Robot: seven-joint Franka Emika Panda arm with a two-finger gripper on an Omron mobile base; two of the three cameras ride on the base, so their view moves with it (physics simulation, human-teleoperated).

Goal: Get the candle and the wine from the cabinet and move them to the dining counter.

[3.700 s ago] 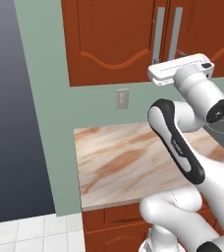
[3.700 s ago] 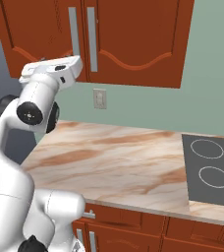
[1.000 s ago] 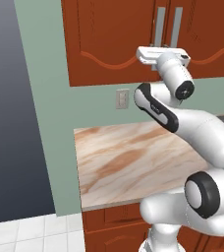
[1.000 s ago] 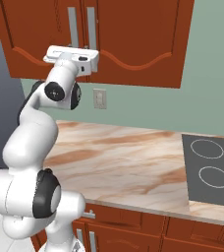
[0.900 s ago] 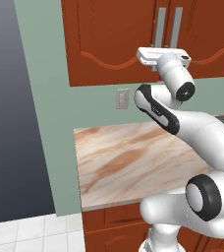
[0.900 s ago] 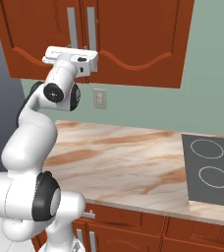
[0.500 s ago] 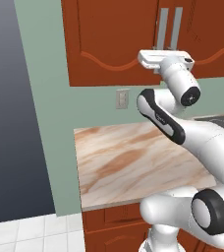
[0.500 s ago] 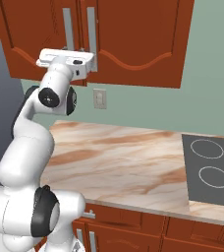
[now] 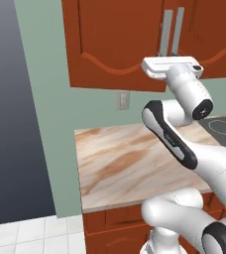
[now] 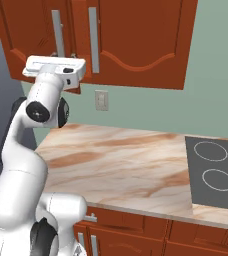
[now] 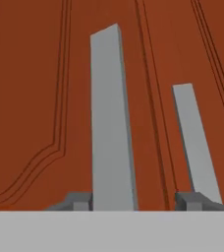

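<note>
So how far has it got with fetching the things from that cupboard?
Barely begun. The cabinet's left door is only slightly open, so nothing has come out yet. In hand: the gripper is raised to the doors, its open fingertips at the foot of the left door's handle, without a clear grip. Left: pull the door open, take out the candle and wine, and carry both to the dining counter.

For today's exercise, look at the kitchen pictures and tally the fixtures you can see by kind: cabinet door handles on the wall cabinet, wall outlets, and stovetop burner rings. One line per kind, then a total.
Wall cabinet door handles: 2
Wall outlets: 1
Stovetop burner rings: 2
Total: 5
</note>
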